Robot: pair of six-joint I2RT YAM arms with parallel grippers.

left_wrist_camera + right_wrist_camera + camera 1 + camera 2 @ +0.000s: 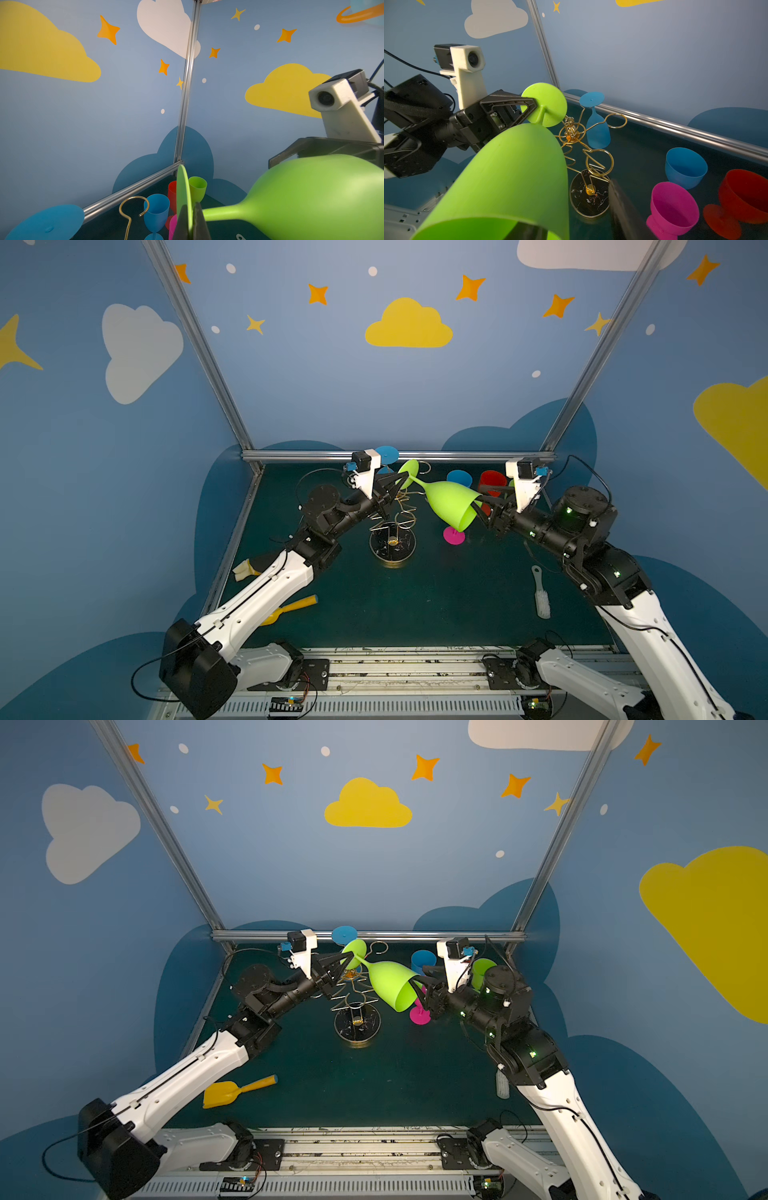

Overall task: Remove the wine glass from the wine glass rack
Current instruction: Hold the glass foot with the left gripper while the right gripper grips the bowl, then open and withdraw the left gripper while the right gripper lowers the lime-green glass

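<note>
Lime-green wine glass [449, 499], foot pinched in my left gripper [401, 481], right gripper [478, 502] straddling its rim unclamped; I'd clamp gently before releasing.

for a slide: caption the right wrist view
left gripper pinches green wine glass by its foot beside gold rack, blue glass hanging on it

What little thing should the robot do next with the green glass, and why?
Probably close the right end effector on the bowl's rim. Its fingers straddle the rim of the green wine glass but are not yet closed on it, while the left end effector alone pinches the glass's foot.
</note>
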